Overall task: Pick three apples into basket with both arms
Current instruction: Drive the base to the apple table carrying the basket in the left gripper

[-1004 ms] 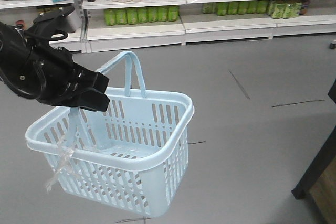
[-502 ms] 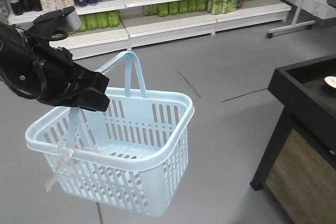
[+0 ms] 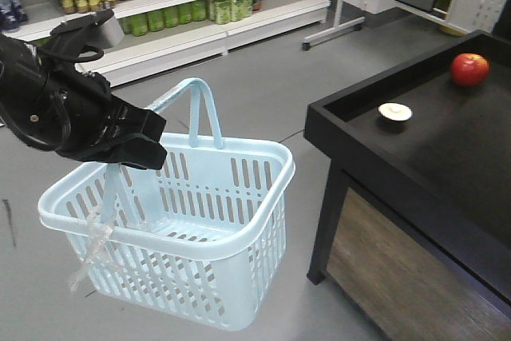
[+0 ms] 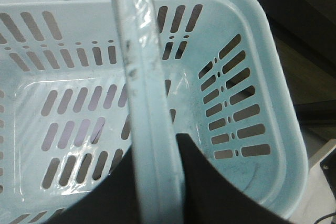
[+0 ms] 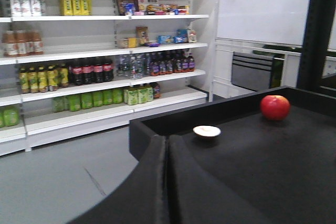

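1. Exterior front-facing view: over the last second the drink shelves [image 3: 200,25] slide off to the far left and a black desk [image 3: 447,173] comes in on the right. The base is evidently turning toward the desk, while the basket [image 3: 239,277] keeps its place in the picture.
2. One red apple [image 3: 469,69] now shows at the far right of the desk, well apart from the basket. A small pale round thing [image 3: 394,112] lies to its left. No other apples are in view.
3. By my reading the approach is almost done and the picking has not begun. The left wrist view shows the basket's floor bare.
4. The left claw [image 3: 128,148] is clamped on one hoop handle [image 3: 204,109], and the basket hangs from it above the floor.
5. The right claw [image 5: 167,148] has its fingers pressed together with nothing between them. It points across the desk toward the apple [image 5: 275,107] without touching anything, and would have to spread before a grasp.
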Available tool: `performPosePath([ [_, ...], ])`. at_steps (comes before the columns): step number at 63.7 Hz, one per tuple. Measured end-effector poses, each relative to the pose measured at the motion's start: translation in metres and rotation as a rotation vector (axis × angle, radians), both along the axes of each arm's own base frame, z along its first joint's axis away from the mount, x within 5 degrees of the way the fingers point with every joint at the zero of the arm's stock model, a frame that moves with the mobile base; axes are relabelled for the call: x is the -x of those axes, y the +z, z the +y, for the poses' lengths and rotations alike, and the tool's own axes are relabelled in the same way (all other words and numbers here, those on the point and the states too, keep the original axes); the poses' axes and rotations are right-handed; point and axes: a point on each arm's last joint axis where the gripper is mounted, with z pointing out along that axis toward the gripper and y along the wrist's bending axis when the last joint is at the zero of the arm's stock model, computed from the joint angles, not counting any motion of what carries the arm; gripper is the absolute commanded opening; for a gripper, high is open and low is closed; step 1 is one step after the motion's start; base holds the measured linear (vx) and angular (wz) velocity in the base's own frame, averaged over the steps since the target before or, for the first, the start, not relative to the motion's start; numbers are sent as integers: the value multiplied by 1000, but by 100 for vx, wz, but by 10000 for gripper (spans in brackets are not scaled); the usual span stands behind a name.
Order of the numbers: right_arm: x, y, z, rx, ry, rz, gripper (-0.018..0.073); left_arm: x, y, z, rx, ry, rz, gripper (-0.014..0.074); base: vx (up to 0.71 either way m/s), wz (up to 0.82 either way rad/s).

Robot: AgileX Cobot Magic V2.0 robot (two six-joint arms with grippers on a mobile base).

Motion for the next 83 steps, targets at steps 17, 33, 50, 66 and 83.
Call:
performPosePath([
  [17,0,0,0,0,0,0,-4,0,0,0,0,0,0,-8,14,-56],
  [33,0,0,0,0,0,0,-4,0,0,0,0,0,0,-8,13,-50],
  [50,0,0,0,0,0,0,-4,0,0,0,0,0,0,-8,10,-38],
  [66,0,0,0,0,0,0,-4,0,0,0,0,0,0,-8,8,-32],
  [83,0,0,0,0,0,0,-4,0,0,0,0,0,0,-8,7,-34],
])
